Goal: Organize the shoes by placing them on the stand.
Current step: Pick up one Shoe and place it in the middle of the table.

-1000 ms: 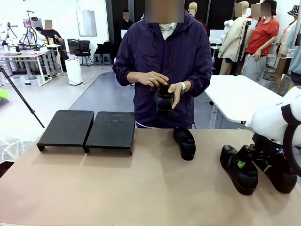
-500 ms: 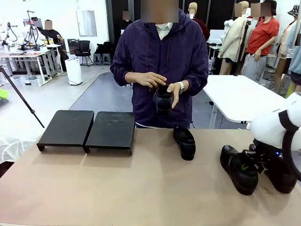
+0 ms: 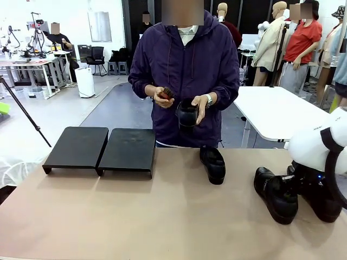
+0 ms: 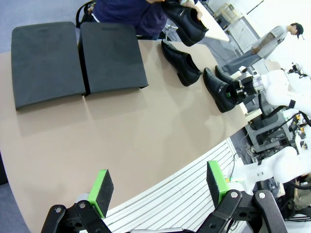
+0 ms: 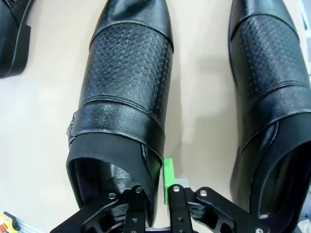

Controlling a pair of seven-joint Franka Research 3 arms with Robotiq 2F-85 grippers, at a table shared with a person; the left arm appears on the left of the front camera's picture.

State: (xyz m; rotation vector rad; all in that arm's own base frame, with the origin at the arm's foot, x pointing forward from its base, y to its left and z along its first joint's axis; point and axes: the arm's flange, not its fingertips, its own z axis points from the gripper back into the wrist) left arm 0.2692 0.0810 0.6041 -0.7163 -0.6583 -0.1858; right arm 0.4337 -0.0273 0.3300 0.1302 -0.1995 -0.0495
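Two black platforms side by side form the stand (image 3: 100, 149) (image 4: 77, 58) at the table's far left, with nothing on them. One black loafer (image 3: 212, 164) lies mid-table. My right gripper (image 3: 290, 184) (image 5: 158, 182) is shut on the collar wall of another shoe (image 3: 276, 194) (image 5: 129, 82), one finger inside it and the green pad outside. A third shoe (image 3: 321, 199) (image 5: 269, 73) lies right beside it, partly behind my arm. The person holds a further shoe (image 3: 187, 115) at chest height. My left gripper (image 4: 158, 187) hangs open above the table's near edge.
The person stands at the far side, holding a small brush (image 3: 165, 93) in one hand above the held shoe. Bare beige tabletop (image 3: 135, 216) stretches between the stand and the shoes. A white table (image 3: 271, 111) stands behind on the right.
My right gripper's fingers have closed on the shoe's collar. The person's hand has lifted off the held shoe, showing a brush.
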